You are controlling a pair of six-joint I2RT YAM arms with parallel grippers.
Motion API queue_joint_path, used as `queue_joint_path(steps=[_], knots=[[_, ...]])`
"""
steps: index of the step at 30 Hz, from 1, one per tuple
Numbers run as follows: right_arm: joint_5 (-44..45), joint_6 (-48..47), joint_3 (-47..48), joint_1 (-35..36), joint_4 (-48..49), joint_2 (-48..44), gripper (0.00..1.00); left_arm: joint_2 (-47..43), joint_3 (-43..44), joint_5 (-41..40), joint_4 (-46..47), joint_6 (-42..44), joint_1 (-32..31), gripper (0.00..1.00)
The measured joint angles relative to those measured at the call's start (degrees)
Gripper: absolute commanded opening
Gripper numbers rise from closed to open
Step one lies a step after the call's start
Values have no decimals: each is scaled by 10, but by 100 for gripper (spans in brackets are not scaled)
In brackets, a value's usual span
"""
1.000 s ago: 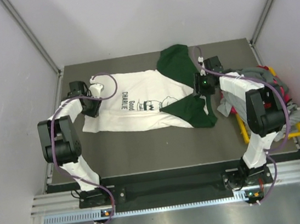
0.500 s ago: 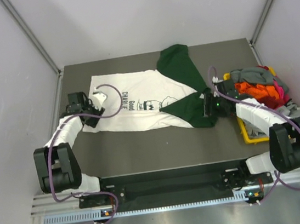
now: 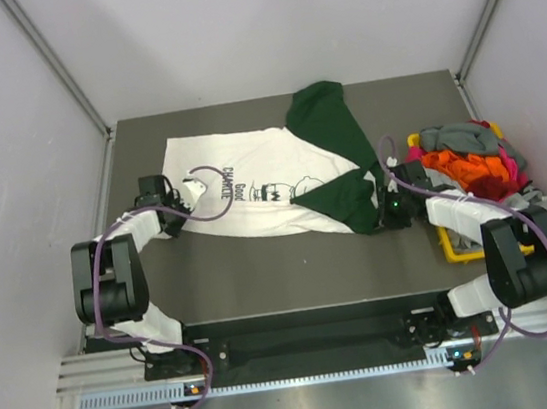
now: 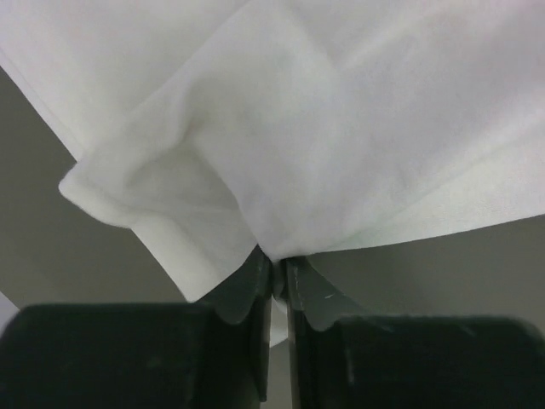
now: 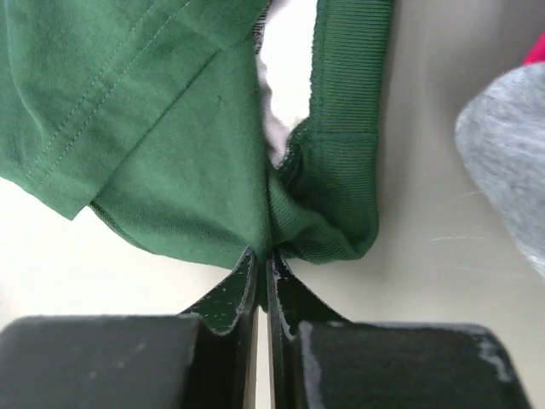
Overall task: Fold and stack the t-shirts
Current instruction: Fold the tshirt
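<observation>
Overhead, dark table (image 3: 263, 276), pale grey walls (image 3: 230, 29), t-shirt (image 3: 258, 161) seemingly spread

White t-shirt (image 3: 252, 192) with dark green parts, lying on a dark grey table (image 3: 293, 273).
The shirt carries a black cartoon print and black lettering; its sleeves (image 3: 328, 122) are dark green, as is a ribbed band (image 5: 345, 85). A yellow bin (image 3: 453, 249) holds a grey tee (image 3: 456, 135), an orange tee (image 3: 465, 167) and a pink tee (image 3: 511, 168). The arms' cables (image 3: 222, 191) are purple.

dark grey table (image 3: 262, 267) with a spread white-and-green t-shirt (image 3: 261, 188) and, at right, a yellow bin (image 3: 453, 249)
</observation>
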Motion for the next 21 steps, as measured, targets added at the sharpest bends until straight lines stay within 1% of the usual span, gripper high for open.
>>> queue_joint_path(steps=[1, 4, 8, 12, 16, 17, 18, 19, 20, 21], knots=[[0, 2, -1, 0, 0, -1, 0, 6, 0, 4, 5, -2, -1, 0], [6, 1, -5, -4, -12, -16, 0, 8, -1, 2, 12, -6, -3, 0], [17, 0, -5, -9, -48, -78, 1, -1, -3, 1, -4, -11, 0, 0], [19, 1, -9, -10, -86, -139, 4, -68, -42, 2, -77, -9, 13, 0], [0, 6, -31, -11, -119, -165, 5, -156, -72, 2, -183, 2, 25, 0], [-2, 9, -38, -11, -126, -169, 11, -171, -75, 2, -202, 5, 25, 0], [-6, 14, -47, -11, -130, -175, 24, -181, -77, 2, -217, 8, 25, 0], [-10, 21, -56, -11, -134, -181, 33, -189, -79, 2, -231, 13, 25, 19], [-13, 25, -65, -11, -137, -188, 39, -193, -80, 2, -246, 20, 25, 30], [-15, 26, -73, -11, -141, -195, 42, -194, -82, 2, -254, 25, 25, 36]])
